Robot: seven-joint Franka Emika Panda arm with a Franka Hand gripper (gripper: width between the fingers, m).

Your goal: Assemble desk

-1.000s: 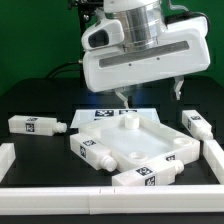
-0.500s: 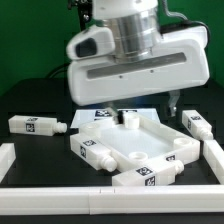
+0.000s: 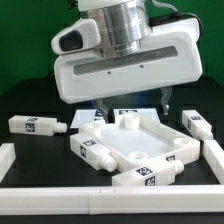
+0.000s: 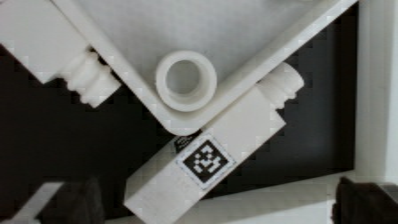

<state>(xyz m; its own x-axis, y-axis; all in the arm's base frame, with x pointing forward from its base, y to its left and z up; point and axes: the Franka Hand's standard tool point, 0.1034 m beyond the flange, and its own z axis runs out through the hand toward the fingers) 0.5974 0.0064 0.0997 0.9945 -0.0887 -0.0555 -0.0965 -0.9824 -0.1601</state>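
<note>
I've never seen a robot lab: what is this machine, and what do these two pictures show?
It is a robot arm ending in a two-finger gripper, open and holding nothing. The wider picture comes from a camera off the arm; the close one from a camera on its wrist. On the black table lie a white desk top and four loose legs with square tags. The close picture shows the top's corner socket and a leg close by.
</note>
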